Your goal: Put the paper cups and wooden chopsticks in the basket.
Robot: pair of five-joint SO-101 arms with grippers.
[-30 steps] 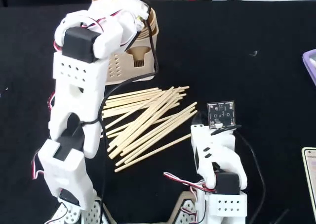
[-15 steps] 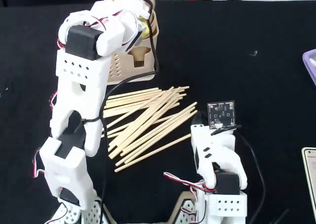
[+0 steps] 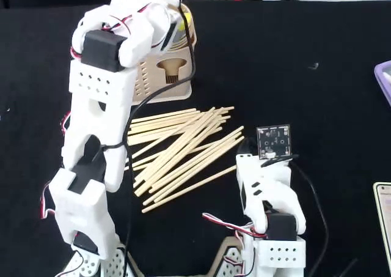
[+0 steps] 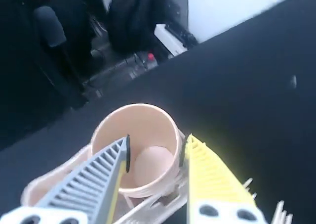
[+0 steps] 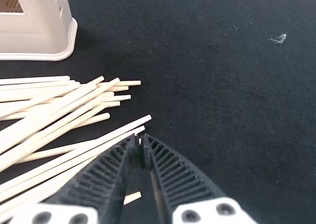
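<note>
A tan paper cup [image 4: 113, 130] stands upright inside the pale slotted basket [image 3: 162, 84] at the table's far side. My left gripper [image 4: 155, 150] hovers just above it, open, with a grey finger and a yellow finger [image 4: 207, 179] astride the cup's rim. In the high view the left arm covers most of the basket. A loose pile of wooden chopsticks [image 3: 180, 151] lies fanned on the black table in front of the basket. My right gripper [image 5: 141, 142] sits low at the right end of the chopsticks [image 5: 59, 110], shut with nothing between its fingers. The basket's corner [image 5: 44, 31] lies beyond the pile.
A purple object [image 3: 383, 75] juts in at the right edge, and a flat card [image 3: 383, 216] lies lower on the same edge. The right half of the black table is bare. Bags and chairs stand in the room beyond the table's far edge.
The left arm's wrist has shifted toward the far side over the basket. The right arm and the chopsticks have not moved.
</note>
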